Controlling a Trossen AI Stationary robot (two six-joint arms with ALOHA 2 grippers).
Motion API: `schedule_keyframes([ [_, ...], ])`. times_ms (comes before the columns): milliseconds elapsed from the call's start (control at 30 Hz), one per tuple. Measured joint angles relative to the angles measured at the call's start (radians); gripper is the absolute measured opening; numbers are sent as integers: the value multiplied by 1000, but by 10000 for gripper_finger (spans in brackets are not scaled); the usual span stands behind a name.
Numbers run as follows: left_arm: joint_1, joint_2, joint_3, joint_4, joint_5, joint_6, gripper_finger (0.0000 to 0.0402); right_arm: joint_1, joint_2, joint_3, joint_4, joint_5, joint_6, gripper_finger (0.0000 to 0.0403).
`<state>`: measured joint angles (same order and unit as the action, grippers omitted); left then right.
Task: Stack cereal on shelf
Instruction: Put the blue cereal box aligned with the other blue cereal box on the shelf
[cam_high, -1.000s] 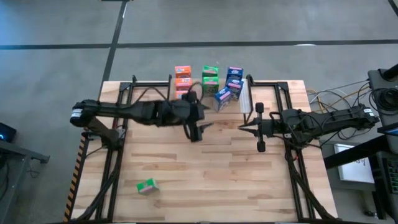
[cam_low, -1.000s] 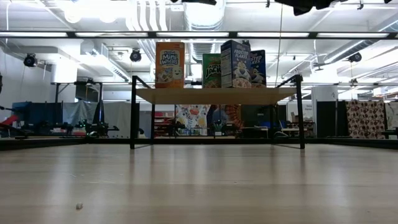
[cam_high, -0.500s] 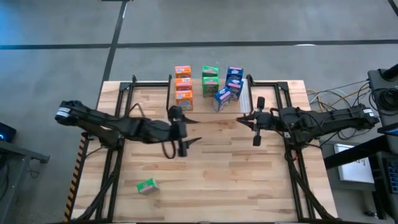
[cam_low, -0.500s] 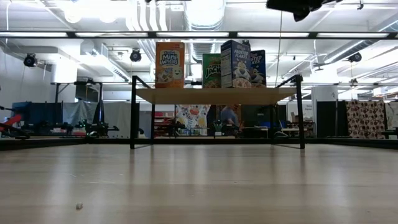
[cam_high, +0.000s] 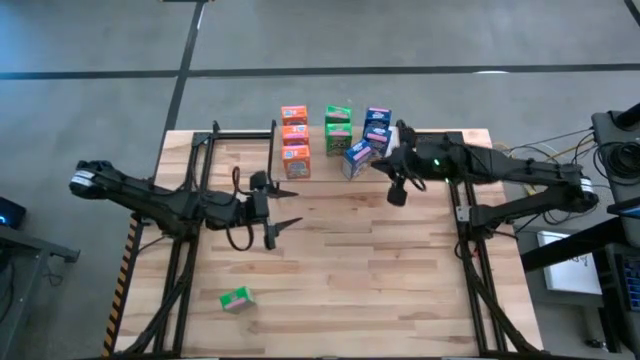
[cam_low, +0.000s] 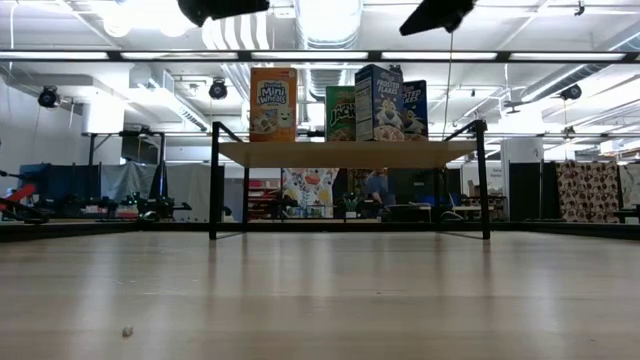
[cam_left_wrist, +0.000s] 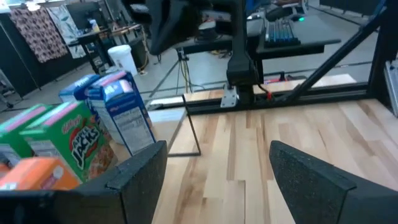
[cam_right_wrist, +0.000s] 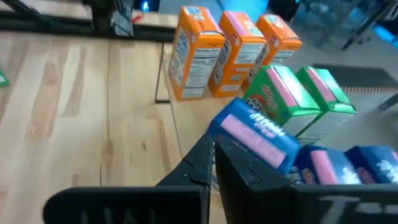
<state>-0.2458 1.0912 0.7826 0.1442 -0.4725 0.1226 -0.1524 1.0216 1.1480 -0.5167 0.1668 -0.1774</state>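
The cereal boxes stand grouped on the shelf (cam_high: 340, 135) at the upper centre of the high view: three orange boxes (cam_high: 294, 135) in a column on the left, two green boxes (cam_high: 338, 122) in the middle, and blue boxes (cam_high: 376, 125) to the right. One blue box (cam_high: 357, 156) sits skewed out of line at the lower edge of the group. A single green box (cam_high: 235, 299) lies on the tabletop (cam_high: 340, 260) in the lower left of that view, well apart from the shelf.

Handling judgement: these are small cardboard cartons, likely light and stiff but crushable under hard squeeze, with smooth printed faces that may slip. The narrow side faces offer the best hold, taken near mid-height so the box does not swing.

The left gripper (cam_high: 282, 208) hangs over the tabletop left of centre, arm stretched in from the left edge, jaws spread wide and empty; the left wrist view confirms the gap between its fingers (cam_left_wrist: 140, 180). The right gripper (cam_high: 392, 182) reaches in from the right, its arm angled toward the upper centre, just beside the skewed blue box. Its jaws are closed with nothing held between them, as the right wrist view shows.
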Motion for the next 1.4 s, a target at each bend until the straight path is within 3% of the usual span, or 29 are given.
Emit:
schedule_keyframes([
  [367,0,-24,-39,5,0,-31,267,-193,276,423,-349,-215,-164,8],
  [633,0,-22,-39,6,1,-52,267,-222,409,586,-505,-219,-208,21],
  [767,0,-22,-39,6,1,-54,267,-221,455,650,-588,-220,-209,60],
  [1167,0,-22,-39,6,1,-63,267,-222,539,747,-670,-204,-324,253],
  [1400,0,-22,-39,6,1,-62,267,-226,563,763,-717,-167,-358,301],
])
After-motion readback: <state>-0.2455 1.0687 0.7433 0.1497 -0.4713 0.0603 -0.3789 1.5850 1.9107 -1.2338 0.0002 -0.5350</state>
